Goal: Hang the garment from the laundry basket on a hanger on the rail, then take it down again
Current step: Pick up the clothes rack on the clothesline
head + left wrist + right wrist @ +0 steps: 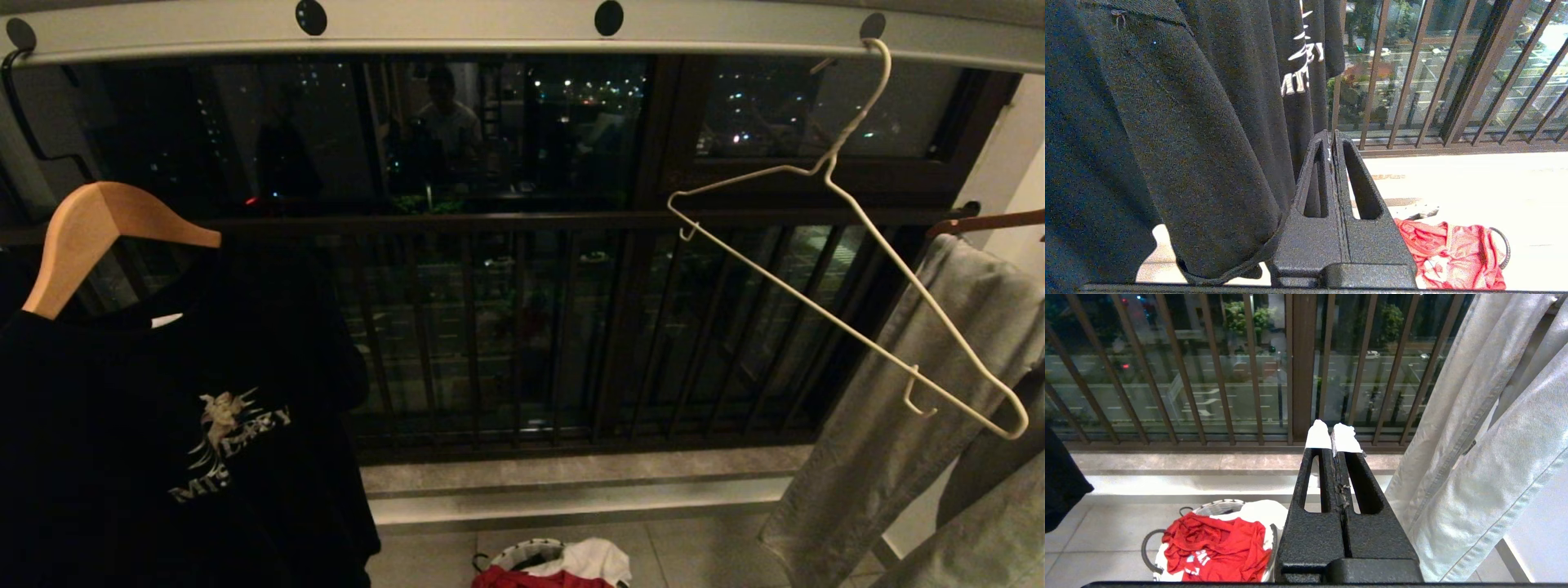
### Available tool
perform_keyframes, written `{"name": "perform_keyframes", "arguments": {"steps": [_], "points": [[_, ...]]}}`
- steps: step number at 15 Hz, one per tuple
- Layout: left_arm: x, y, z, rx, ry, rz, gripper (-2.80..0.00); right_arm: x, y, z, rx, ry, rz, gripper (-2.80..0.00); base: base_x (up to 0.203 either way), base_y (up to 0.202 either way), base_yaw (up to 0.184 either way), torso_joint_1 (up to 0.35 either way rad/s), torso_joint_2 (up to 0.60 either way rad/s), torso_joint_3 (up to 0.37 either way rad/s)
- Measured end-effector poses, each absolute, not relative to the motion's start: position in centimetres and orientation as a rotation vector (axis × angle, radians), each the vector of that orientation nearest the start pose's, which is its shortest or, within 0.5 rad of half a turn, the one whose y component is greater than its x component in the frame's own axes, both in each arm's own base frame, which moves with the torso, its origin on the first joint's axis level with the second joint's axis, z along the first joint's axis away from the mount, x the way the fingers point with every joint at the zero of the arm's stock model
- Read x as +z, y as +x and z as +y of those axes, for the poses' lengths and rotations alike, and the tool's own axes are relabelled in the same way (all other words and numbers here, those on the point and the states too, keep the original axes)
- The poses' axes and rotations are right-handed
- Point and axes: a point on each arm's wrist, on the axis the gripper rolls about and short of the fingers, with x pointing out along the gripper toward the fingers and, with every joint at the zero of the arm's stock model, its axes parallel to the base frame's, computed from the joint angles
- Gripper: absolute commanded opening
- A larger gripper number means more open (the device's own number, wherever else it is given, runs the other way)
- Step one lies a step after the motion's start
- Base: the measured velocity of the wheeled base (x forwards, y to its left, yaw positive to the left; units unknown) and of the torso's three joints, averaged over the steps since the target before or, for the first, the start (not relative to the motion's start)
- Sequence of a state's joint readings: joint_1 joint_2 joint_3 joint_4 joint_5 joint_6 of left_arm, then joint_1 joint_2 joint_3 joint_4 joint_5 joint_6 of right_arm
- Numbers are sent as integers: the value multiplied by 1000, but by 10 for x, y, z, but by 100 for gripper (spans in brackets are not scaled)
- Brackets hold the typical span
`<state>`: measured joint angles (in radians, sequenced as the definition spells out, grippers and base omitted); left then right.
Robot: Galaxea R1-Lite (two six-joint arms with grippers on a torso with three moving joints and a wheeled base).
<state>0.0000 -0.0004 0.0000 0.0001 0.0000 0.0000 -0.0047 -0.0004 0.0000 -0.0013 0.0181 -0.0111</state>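
Observation:
The red garment [1216, 547] lies crumpled on top of the laundry basket [1220, 506] on the floor; its red cloth [531, 578] shows at the bottom edge of the head view and in the left wrist view [1449, 253]. The thin white wire hanger [849, 245] hangs empty and tilted from a hole in the pale grey rail [490, 28]. My left gripper [1332, 136] is shut and empty beside a black shirt. My right gripper [1333, 430], with white-taped tips, is shut and empty, above and to the right of the basket. Neither arm shows in the head view.
A black printed T-shirt [163, 441] on a thick wooden hanger [98, 229] hangs at the left. Pale grey garments [914, 425] hang at the right. White cloth [1257, 510] lies in the basket under the red one. Dark balcony bars [506, 327] stand behind.

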Motion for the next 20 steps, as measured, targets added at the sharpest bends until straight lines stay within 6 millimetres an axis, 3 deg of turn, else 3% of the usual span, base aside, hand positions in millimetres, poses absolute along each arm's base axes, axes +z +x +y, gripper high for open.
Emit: {"name": "perform_keyframes", "arguments": {"steps": [9,11,15,20], "points": [[75,-23,0,0,0,0,-280,80,-24,0,10,-19,-5,-280,0,0,0,0,0,0],[75,-23,0,0,0,0,-280,100,-28,0,9,-19,-23,-280,0,0,0,0,0,0],[75,-23,0,0,0,0,-280,163,-26,0,10,-19,-48,-280,0,0,0,0,0,0],[75,-23,0,0,0,0,-280,241,-5,0,15,-21,-51,-280,0,0,0,0,0,0]]}}
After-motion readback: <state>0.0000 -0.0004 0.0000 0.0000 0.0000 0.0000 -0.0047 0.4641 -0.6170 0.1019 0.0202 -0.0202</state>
